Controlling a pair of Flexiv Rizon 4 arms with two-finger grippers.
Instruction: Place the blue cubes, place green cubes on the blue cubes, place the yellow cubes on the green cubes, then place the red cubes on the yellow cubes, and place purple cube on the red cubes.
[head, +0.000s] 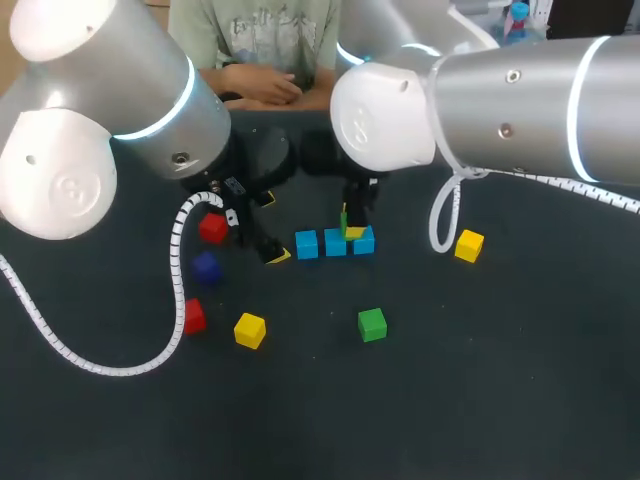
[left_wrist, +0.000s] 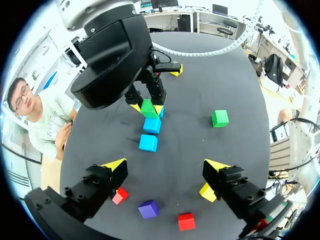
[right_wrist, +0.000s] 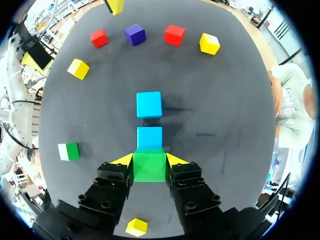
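Where the dark table (head: 480, 380) spreads out below them, both arms hang over its far half. The left arm (head: 110, 100) comes in from the left, and the right arm (head: 500, 100) is stretched in from the right as far as the middle.

The left gripper (left_wrist: 165, 165) hovers with its fingers spread wide and nothing between them, above bare table near a loose scatter of cubes. The right gripper (right_wrist: 149, 161) points down and pinches a green cube (right_wrist: 149, 167) from two sides, with its yellow tips pressed against the cube's flanks.

That cube sits over the right-hand half of three blue cubes (head: 306, 244), which are lined up in a row at the middle of the table. I cannot tell whether it touches the blue ones beneath it. A second green cube (head: 372, 324) lies alone nearer the front.

One yellow cube (head: 250, 329) lies at the front left, and another yellow cube (head: 469, 245) lies well off to the right of the row. Two red cubes (head: 212, 228) lie to the left of the row, with the purple cube (head: 205, 266) between them.
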